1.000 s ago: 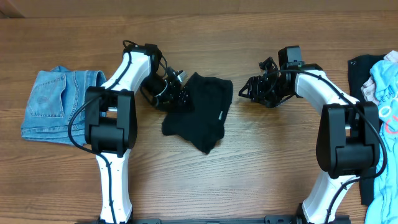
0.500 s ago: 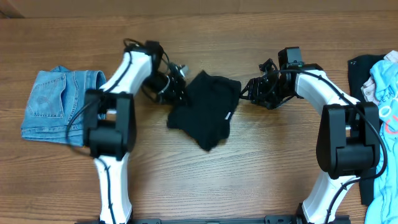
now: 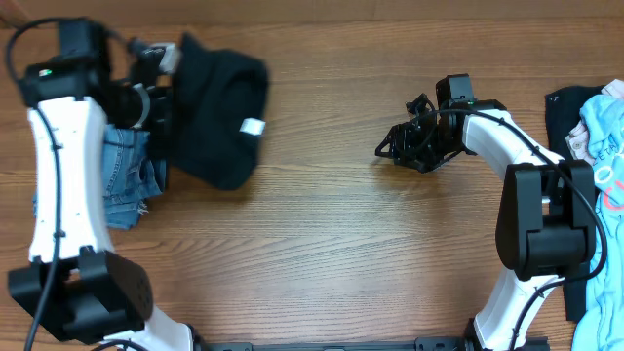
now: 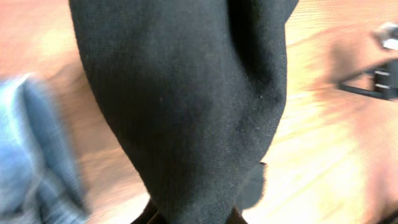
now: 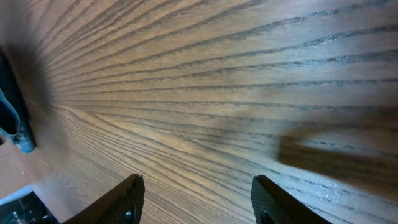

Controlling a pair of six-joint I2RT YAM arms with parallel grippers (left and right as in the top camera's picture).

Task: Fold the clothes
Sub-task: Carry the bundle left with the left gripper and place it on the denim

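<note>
Jeans [image 3: 122, 180] lie by the left edge of the worktop [image 3: 322, 253], partly hidden under the left arm. Beside them, toward the far left corner, the left hand [image 3: 161, 102] is clamped on the black garment [image 3: 219, 97]. The garment spreads rightward from the grip in a blurred bunch, and its near edge overlaps the jeans. A small white label [image 3: 253, 127] shows on its right side. In the left wrist view the dark cloth [image 4: 186, 93] runs out from between the fingers and fills most of the picture; whether it touches the wood I cannot tell. Right of centre, toward the far edge, the right hand [image 3: 388, 146] hangs over bare wood, jaws parted and holding nothing. At the right edge a black piece [image 3: 561, 112] lies under a pale-blue printed garment [image 3: 600, 127], both partly out of frame.
</note>
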